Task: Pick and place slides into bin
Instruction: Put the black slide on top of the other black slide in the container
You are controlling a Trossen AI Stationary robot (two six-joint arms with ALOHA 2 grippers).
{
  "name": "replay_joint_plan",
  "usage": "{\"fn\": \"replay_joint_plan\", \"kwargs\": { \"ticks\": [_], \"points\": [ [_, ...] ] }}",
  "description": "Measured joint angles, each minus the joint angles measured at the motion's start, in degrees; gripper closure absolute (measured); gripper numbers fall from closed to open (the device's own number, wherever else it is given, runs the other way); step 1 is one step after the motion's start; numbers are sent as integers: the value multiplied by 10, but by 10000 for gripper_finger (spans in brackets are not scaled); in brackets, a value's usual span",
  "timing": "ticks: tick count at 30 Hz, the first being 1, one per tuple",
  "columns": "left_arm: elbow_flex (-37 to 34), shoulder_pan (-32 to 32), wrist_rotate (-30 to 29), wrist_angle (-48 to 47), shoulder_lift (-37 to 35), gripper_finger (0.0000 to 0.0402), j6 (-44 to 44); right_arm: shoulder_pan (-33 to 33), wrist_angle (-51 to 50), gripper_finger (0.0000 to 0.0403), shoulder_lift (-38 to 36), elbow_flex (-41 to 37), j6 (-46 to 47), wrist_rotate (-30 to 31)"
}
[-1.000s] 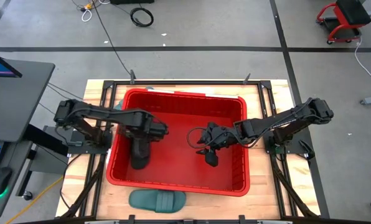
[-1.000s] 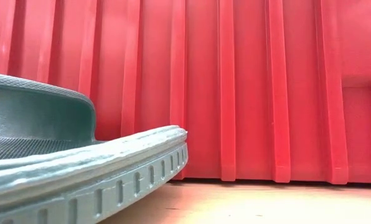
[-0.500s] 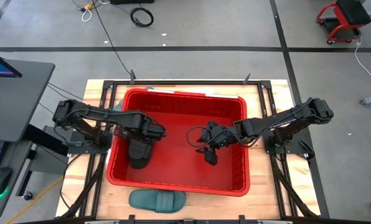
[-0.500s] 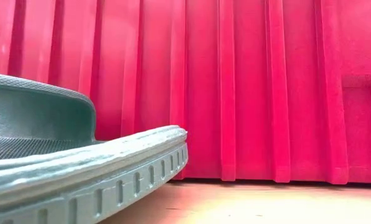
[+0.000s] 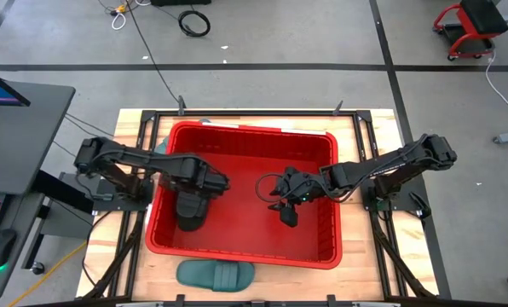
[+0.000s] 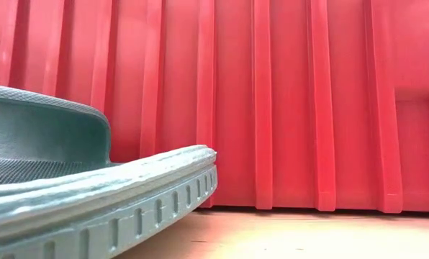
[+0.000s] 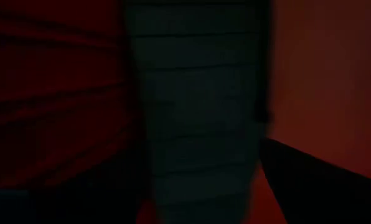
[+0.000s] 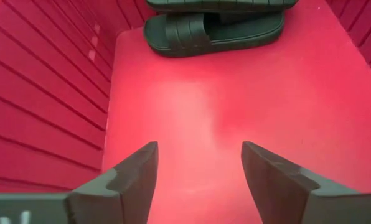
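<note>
Slides of moulded rubber are what we track: we count one dark teal-green slide (image 5: pixel 216 274) lying flat on the pale wooden table (image 5: pixel 369 277) just outside the near wall of the bin (image 5: pixel 245 254), and two dark slides inside the bin, as the right wrist view shows, one dark slide (image 8: pixel 213 30) with a ribbed strap on the smooth red floor and a second dark slide (image 8: pixel 223 4) just past it, only its edge in view. From table height, the teal slide's sole edge carries a row of small rectangular notches, its footbed a fine pebbled grain, and behind it we see the bin's tall vertical ribs. The left gripper (image 5: pixel 190 187) hangs over the dark slides at the bin's left side, its fingers spread wide; the left wrist view gives only a dark ribbed surface close up, so we cannot tell whether anything is held. The right gripper (image 8: pixel 198 177) hovers over bare red floor right of the bin's middle, jaws apart and holding nothing. Compared with a second ago, both arms have barely shifted, and the teal slide lies where it was.
</note>
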Motion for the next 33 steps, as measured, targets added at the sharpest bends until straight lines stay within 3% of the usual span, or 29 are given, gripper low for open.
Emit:
{"fn": "replay_joint_plan", "kwargs": {
  "ticks": [4, 11, 21, 26, 30, 33],
  "points": [
    [-30, 5, 28, 5, 15, 78, -4, 2, -2, 160, 0, 0, 4, 0],
    [-78, 4, 65, 38, 20, 88, -4, 8, -7, 158, 0, 0, 4, 0],
    [-11, 3, 30, 104, 21, 92, 46, 8, -9, 158, 0, 0, 6, -3],
    [-13, 7, -3, 184, 20, 93, 101, 8, -9, 156, 0, 0, 15, -2],
    [-31, 6, 0, 350, 22, 93, 225, 8, -10, 156, 0, 0, 20, -2],
    [-41, 2, 13, 426, 31, 99, 260, 8, -12, 156, 0, 0, 21, -2]
  ]
}}
